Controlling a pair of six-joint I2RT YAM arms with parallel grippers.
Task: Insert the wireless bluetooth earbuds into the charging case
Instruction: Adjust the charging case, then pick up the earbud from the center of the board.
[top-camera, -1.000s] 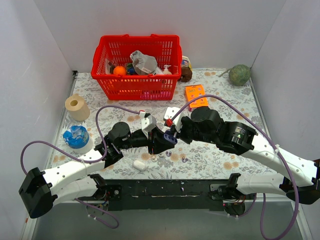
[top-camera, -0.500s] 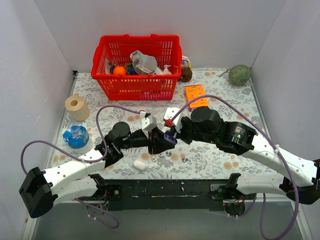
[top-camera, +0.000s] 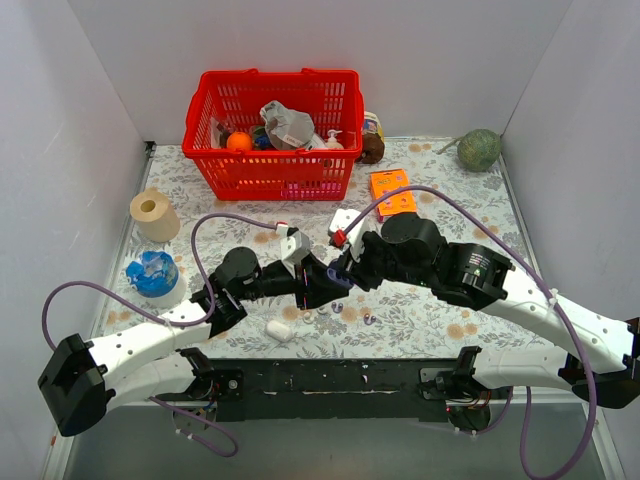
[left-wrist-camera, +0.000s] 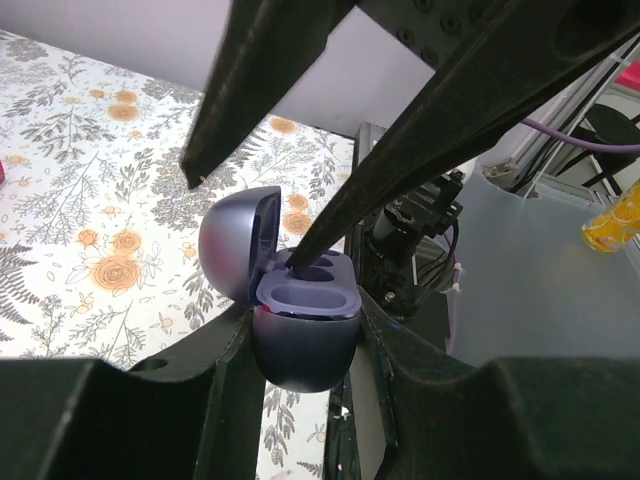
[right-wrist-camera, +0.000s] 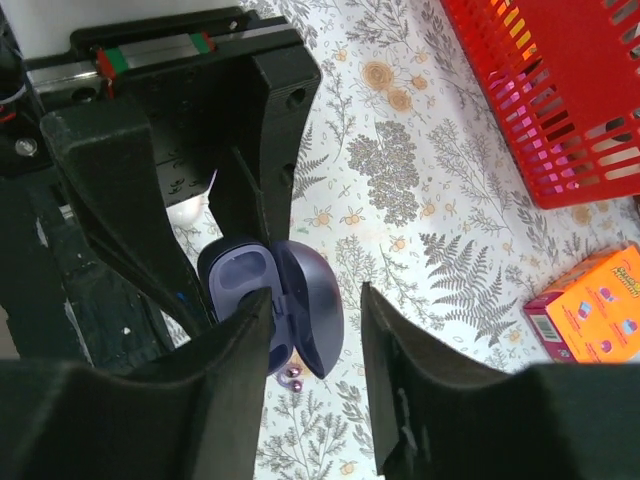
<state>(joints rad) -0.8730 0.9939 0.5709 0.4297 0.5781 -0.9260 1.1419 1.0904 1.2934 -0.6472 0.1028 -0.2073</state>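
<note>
My left gripper (top-camera: 322, 287) is shut on the charging case (left-wrist-camera: 305, 335), a lavender-blue oval held upright with its lid open and its sockets showing. My right gripper (top-camera: 345, 268) is open above it. One of its fingers (left-wrist-camera: 400, 150) has its tip in a socket, and the lid stands between its two fingers in the right wrist view (right-wrist-camera: 312, 325). The case (right-wrist-camera: 305, 300) also shows there. A glossy purple earbud (right-wrist-camera: 291, 375) lies on the table under the case. Small buds (top-camera: 338, 309) lie on the cloth just in front of the grippers.
A white oval lump (top-camera: 279, 329) lies near the front edge. A red basket (top-camera: 272, 130) of items stands at the back, an orange box (top-camera: 392, 192) right of it, a green ball (top-camera: 480, 150) far right. A tape roll (top-camera: 153, 213) and a blue object (top-camera: 154, 272) sit at left.
My right gripper has opened over the open case. The left gripper still holds the case in almost the same place.
</note>
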